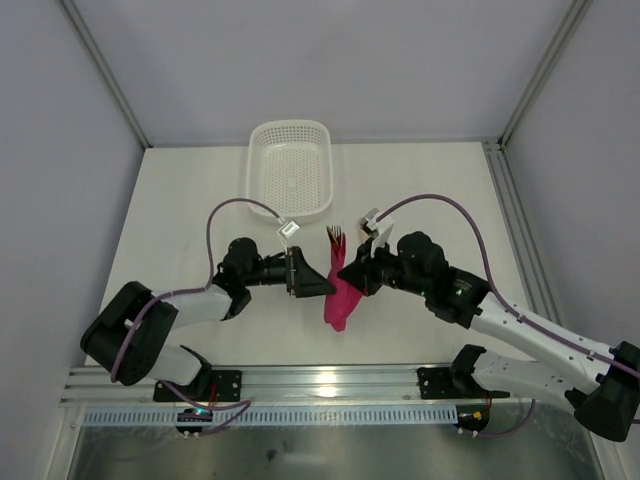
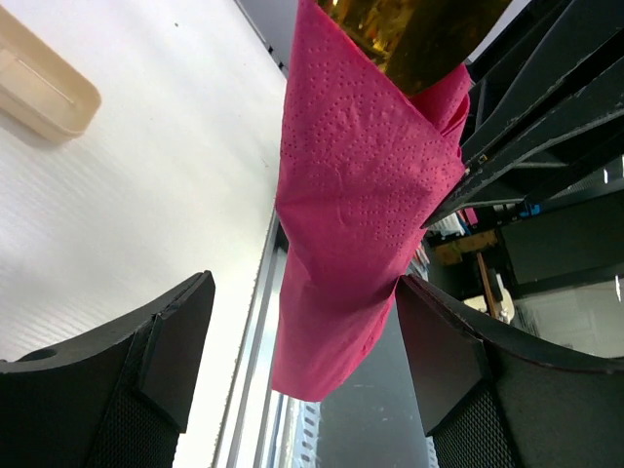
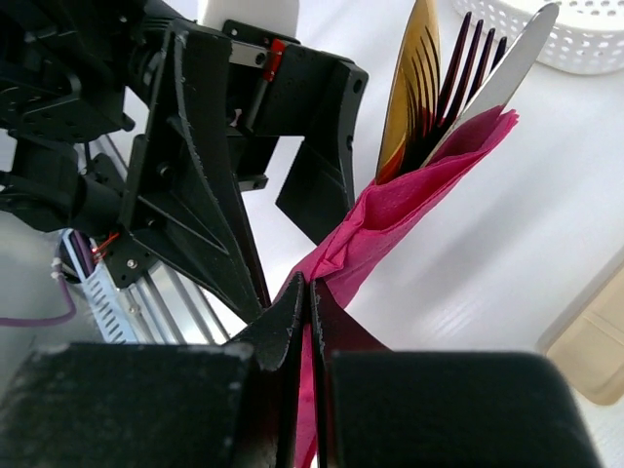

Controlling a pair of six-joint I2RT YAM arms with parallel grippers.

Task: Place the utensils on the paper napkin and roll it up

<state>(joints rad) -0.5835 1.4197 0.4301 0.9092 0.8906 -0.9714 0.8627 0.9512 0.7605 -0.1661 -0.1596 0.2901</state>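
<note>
The magenta paper napkin (image 1: 341,300) is wrapped around the utensils (image 1: 336,237), whose fork tines stick out of its far end. In the right wrist view a gold head (image 3: 409,88), a dark fork (image 3: 458,83) and a silver piece (image 3: 507,63) poke out of the napkin (image 3: 409,210). My right gripper (image 1: 358,278) (image 3: 312,292) is shut on the napkin's middle and holds the bundle. My left gripper (image 1: 318,283) (image 2: 304,341) is open, its jaws on either side of the napkin's lower part (image 2: 351,195), the right jaw about touching it.
A white perforated basket (image 1: 290,168) stands at the back of the table. A pale beige strip (image 2: 44,93) lies on the table and also shows at the right wrist view's lower right (image 3: 595,341). The metal rail (image 1: 330,380) runs along the near edge.
</note>
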